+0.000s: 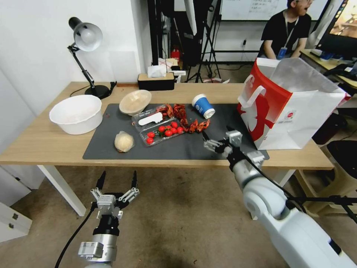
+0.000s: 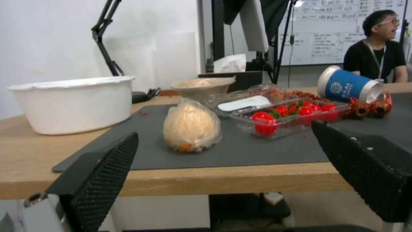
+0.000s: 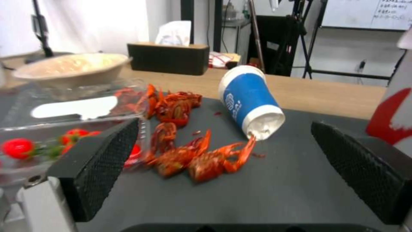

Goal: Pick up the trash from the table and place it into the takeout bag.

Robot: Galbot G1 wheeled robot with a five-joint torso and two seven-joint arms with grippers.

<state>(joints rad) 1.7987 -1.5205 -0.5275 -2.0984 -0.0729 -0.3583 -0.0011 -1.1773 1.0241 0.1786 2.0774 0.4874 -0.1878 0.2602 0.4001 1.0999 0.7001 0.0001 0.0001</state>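
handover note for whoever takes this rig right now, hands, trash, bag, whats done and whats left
Left hand: open, empty, low in front of the table.
Right hand: open, empty, over the mat's near right part, facing the blue paper cup.
Trash on the mat: blue paper cup on its side, shallow beige bowl, wrapped pale lump, red crayfish shells.
Takeout bag: standing open at the table's right end; contents hidden.
Left: all of the above to be bagged.

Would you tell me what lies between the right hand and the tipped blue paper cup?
Red crayfish shells on the dark mat lie between the right hand and the blue paper cup, in the right wrist view.
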